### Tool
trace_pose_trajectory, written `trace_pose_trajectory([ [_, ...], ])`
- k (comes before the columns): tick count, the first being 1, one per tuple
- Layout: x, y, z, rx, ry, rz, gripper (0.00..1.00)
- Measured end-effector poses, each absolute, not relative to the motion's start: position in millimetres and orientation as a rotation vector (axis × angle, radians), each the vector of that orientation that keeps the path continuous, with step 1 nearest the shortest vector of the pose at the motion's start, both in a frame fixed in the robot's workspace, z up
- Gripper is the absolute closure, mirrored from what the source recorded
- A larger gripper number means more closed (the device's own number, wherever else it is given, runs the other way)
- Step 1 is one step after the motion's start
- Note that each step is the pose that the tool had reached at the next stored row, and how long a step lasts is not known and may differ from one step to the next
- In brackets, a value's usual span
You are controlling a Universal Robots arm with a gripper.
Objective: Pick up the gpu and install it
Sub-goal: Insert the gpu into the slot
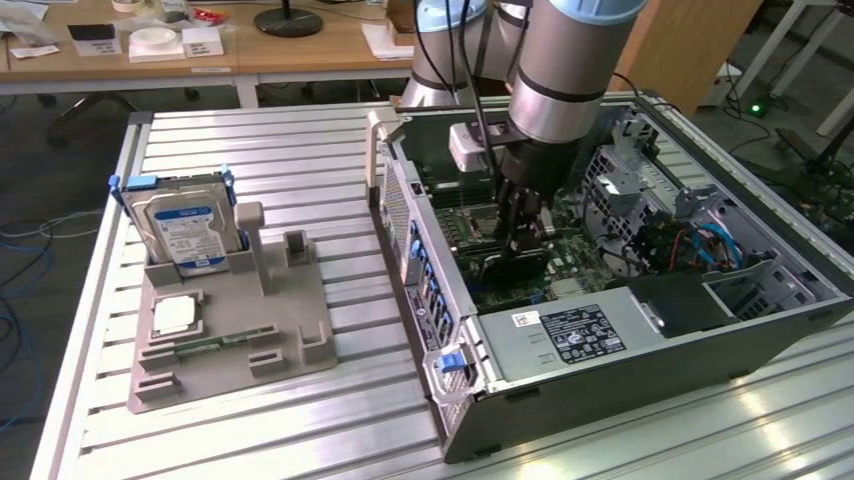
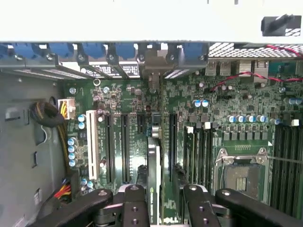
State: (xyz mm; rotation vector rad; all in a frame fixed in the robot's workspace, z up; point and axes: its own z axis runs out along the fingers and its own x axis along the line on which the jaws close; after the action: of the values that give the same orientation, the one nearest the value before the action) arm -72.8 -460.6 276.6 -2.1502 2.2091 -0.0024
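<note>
The gpu (image 2: 154, 179) stands edge-on as a thin dark card on the green motherboard (image 2: 118, 101), among the long black expansion slots inside the open computer case (image 1: 424, 300). My gripper (image 2: 163, 194) reaches down into the case, its two black fingers (image 2: 135, 203) on either side of the card. The jaws stand open, with a small gap showing at the card's side. In the exterior view the gripper (image 1: 523, 240) hangs over the board's middle, with the dark gpu (image 1: 514, 268) right beneath it.
A grey fixture tray (image 1: 287, 340) at the exterior view's left holds a hard drive (image 1: 187, 225) and a small silver chip (image 1: 174, 315). In the case are the power supply (image 1: 574, 335), the CPU socket (image 2: 241, 177), memory slots (image 2: 286, 165) and bundled cables (image 2: 47, 113).
</note>
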Motion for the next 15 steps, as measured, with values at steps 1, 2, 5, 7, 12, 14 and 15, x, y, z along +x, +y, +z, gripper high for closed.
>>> trace_pose_trajectory([
  [1, -72.8, -460.6, 276.6, -2.150, 2.209, -0.002, 0.65],
  [2, -72.8, -460.6, 276.7, -2.150, 2.209, -0.002, 0.66],
  [5, -72.8, -460.6, 276.7, -2.150, 2.209, -0.002, 0.79],
  [7, -72.8, -460.6, 276.7, -2.150, 2.209, -0.002, 0.90],
  [12, -72.8, -460.6, 276.7, -2.150, 2.209, -0.002, 0.89],
  [14, -72.8, -460.6, 276.7, -2.150, 2.209, -0.002, 0.89],
  [15, -72.8, -460.6, 276.7, -2.150, 2.209, -0.002, 0.89],
])
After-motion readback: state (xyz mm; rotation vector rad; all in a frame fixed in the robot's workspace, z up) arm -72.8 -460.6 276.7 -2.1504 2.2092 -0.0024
